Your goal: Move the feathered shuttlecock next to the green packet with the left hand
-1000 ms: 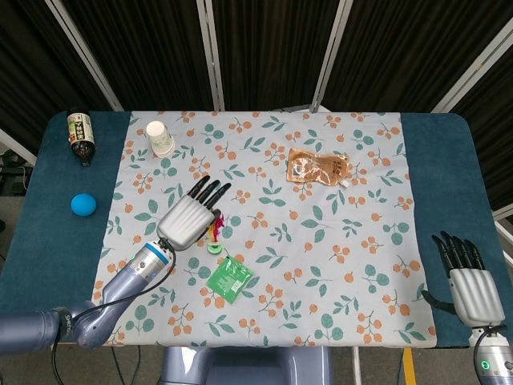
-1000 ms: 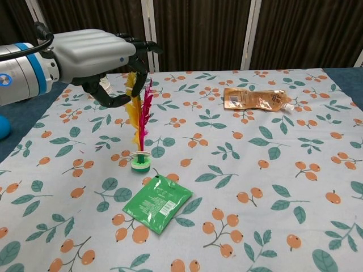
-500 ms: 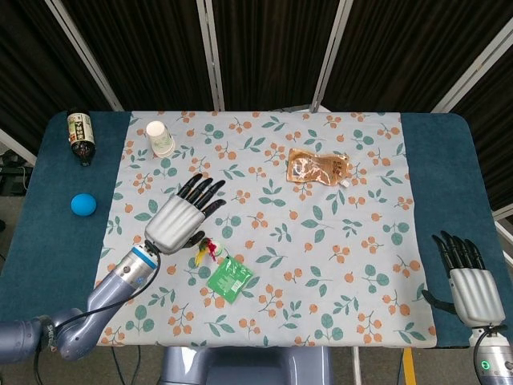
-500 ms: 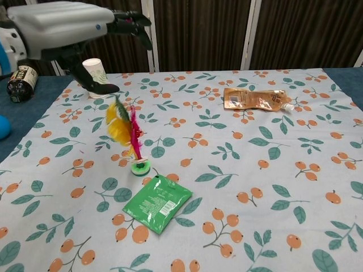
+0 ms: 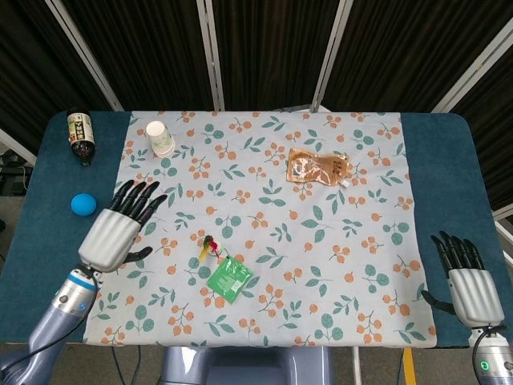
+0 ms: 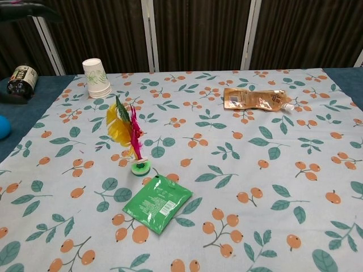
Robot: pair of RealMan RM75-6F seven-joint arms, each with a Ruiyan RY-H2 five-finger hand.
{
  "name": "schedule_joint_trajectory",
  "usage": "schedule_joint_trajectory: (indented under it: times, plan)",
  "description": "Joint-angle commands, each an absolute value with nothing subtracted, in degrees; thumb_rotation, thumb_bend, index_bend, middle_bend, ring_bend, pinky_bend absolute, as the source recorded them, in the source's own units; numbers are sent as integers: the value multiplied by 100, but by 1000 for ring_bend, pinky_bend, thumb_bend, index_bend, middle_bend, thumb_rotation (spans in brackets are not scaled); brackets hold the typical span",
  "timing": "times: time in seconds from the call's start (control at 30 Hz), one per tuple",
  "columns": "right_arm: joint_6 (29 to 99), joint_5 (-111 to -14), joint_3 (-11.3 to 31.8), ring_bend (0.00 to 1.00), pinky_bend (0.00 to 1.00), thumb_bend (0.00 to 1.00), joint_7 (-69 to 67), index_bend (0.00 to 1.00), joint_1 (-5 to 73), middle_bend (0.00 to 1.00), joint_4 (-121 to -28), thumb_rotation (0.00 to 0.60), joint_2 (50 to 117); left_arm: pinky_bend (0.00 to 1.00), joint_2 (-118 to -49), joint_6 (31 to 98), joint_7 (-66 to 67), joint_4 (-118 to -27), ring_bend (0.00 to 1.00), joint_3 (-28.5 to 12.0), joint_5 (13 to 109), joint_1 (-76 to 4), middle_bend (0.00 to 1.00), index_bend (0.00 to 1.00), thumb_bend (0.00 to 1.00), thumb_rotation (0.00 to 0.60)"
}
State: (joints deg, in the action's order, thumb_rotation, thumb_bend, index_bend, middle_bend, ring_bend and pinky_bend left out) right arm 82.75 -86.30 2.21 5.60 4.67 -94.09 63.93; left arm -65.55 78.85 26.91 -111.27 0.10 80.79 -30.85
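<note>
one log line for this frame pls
stage: release done | shuttlecock: upright on cloth, just beside green packet | left hand: open, off to the left | right hand: open, idle at table edge

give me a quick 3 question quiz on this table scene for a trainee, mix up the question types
1. True or false: the left hand holds the feathered shuttlecock.
2. Which thing lies closest to the shuttlecock's green base? A) orange-brown spouted pouch B) flat green packet C) white paper cup stack
3. Fill in: the round blue ball rests on the dark blue table near its ____ edge in the head view.

Key: 1 false, the hand is open and apart from it; 2 B; 3 left.
</note>
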Motion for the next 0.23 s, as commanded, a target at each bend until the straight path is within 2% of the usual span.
schedule_joint_trajectory:
  times: [0.03,0.23]
  plan:
    - [8287,-8662,209,0,0,86,574,40,469,0,-9388,600,6405,0,-6393,8506,2548,-10950,0,380,8336,-2442,0,30,95,600]
    - [8238,-8726,171,0,0,86,538,38,494,0,-9381,600,6380,0,-6501,9134,2167,-10286,0,732,8617,-1656,0,0,91,600]
